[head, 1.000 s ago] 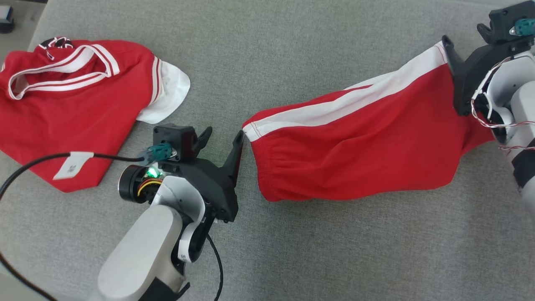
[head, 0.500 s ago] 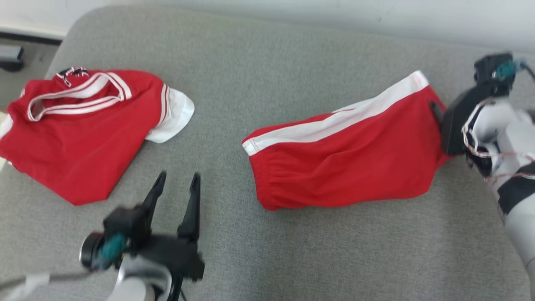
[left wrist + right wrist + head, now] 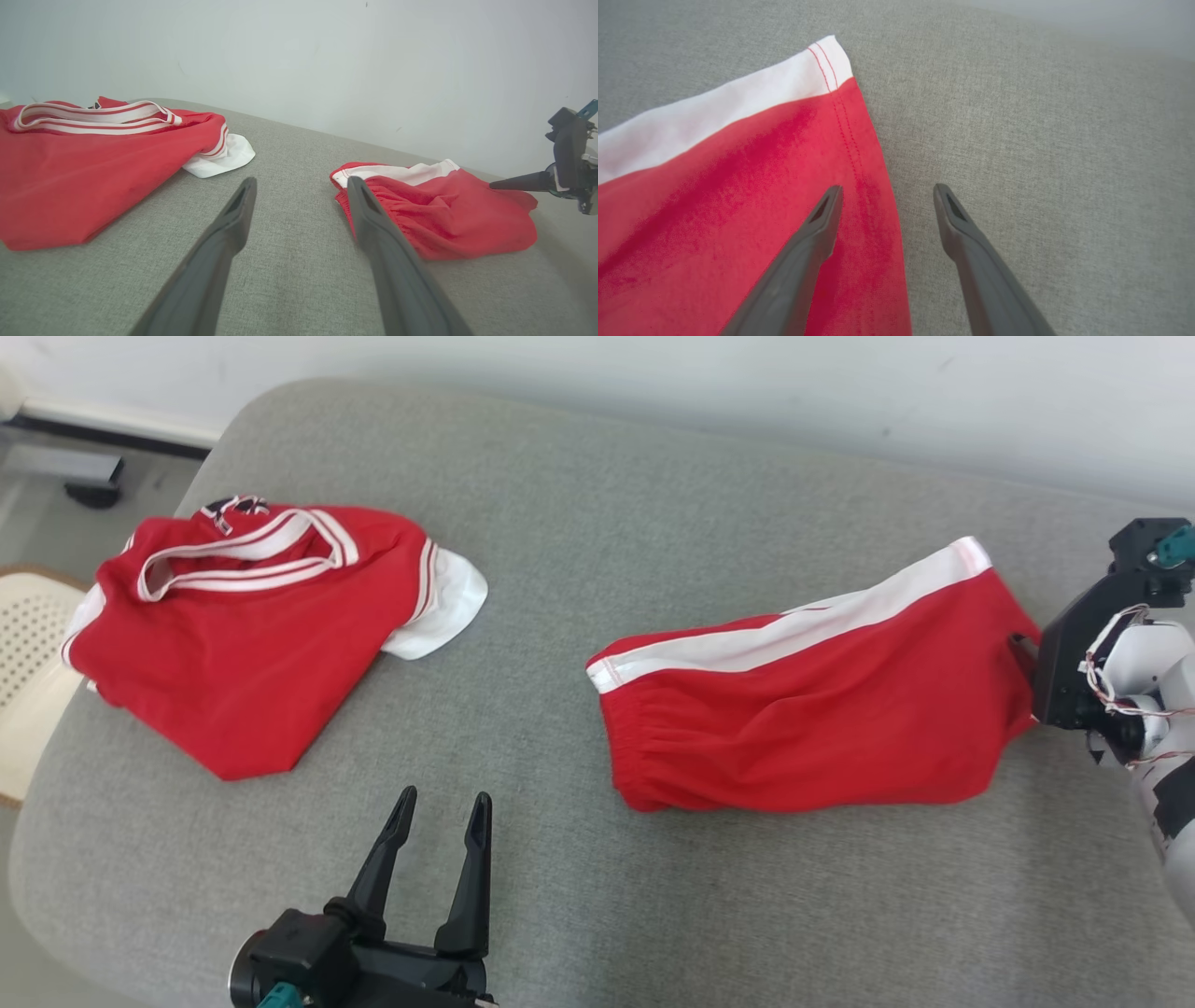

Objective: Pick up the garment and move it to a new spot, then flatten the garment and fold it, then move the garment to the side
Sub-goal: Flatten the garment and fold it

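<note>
Red shorts (image 3: 812,709) lie on grey cushion (image 3: 579,523), R of centre. L gripper (image 3: 445,798) jaws released, empty, near the front edge. R gripper (image 3: 887,188) jaws released, straddling the shorts' hem edge, nothing held. Red jersey (image 3: 252,644) lies at L, well apart.

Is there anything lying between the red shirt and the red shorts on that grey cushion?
Nothing: between the red shirt and the red shorts the grey cushion is bare, as the head view shows.
</note>
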{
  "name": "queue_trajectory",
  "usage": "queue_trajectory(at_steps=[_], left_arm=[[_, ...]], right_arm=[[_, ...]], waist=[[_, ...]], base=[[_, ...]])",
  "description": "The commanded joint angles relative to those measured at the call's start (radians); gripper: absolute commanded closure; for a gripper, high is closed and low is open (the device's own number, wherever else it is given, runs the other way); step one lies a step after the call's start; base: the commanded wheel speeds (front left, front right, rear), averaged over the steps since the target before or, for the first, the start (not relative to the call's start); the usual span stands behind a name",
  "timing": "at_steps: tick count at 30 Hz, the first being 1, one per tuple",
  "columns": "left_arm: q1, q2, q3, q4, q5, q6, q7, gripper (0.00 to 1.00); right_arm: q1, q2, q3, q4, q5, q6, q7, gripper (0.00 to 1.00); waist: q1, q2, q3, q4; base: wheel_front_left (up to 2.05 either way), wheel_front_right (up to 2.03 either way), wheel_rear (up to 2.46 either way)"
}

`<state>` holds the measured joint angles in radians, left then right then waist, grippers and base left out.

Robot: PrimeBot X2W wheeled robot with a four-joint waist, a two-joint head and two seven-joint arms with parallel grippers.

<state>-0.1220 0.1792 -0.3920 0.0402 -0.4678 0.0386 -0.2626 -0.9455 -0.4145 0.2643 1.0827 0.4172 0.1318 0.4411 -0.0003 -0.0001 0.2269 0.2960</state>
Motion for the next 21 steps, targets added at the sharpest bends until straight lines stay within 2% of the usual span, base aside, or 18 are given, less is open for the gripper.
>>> queue_trajectory(at_steps=[1,9,14,15,16,17,21], left_arm=[[0.013,-0.011,0.01,0.001,0.019,-0.013,-0.002,0.0],[0.029,-0.055,0.063,0.029,0.051,-0.066,-0.003,0.0],[0.027,-0.074,0.074,0.048,0.066,-0.091,-0.003,0.0],[0.025,-0.077,0.078,0.051,0.068,-0.096,-0.003,0.0],[0.024,-0.08,0.082,0.055,0.069,-0.101,-0.003,0.0],[0.023,-0.085,0.084,0.061,0.069,-0.103,-0.003,0.0],[0.02,-0.092,0.09,0.07,0.075,-0.113,-0.003,0.0]], right_arm=[[-0.016,-0.009,-0.002,0.009,-0.013,-0.002,0.015,0.0],[-0.032,-0.001,-0.01,0.06,-0.051,-0.002,0.109,0.0],[-0.015,0.036,-0.013,0.115,-0.052,0.001,0.238,0.0],[-0.013,0.036,-0.013,0.115,-0.05,0.001,0.25,0.1],[-0.012,0.035,-0.01,0.109,-0.053,0.001,0.255,0.84],[-0.008,0.031,-0.009,0.104,-0.055,0.001,0.254,1.0],[0.002,0.009,-0.014,0.089,-0.063,-0.001,0.24,1.0]], waist=[[0.0003,0.0001,0.03,0.031],[0.0003,0.0001,0.059,0.061],[0.0003,0.0001,0.071,0.064],[0.0003,0.0001,0.072,0.063],[0.0003,0.0001,0.072,0.061],[0.0003,0.0001,0.072,0.06],[0.0003,0.0001,0.069,0.052]], base=[[0.0,0.0,0.0],[0.0,0.0,0.0],[0.0,0.0,0.0],[0.0,0.0,0.0],[0.0,0.0,0.0],[0.0,0.0,0.0],[0.0,0.0,0.0]])
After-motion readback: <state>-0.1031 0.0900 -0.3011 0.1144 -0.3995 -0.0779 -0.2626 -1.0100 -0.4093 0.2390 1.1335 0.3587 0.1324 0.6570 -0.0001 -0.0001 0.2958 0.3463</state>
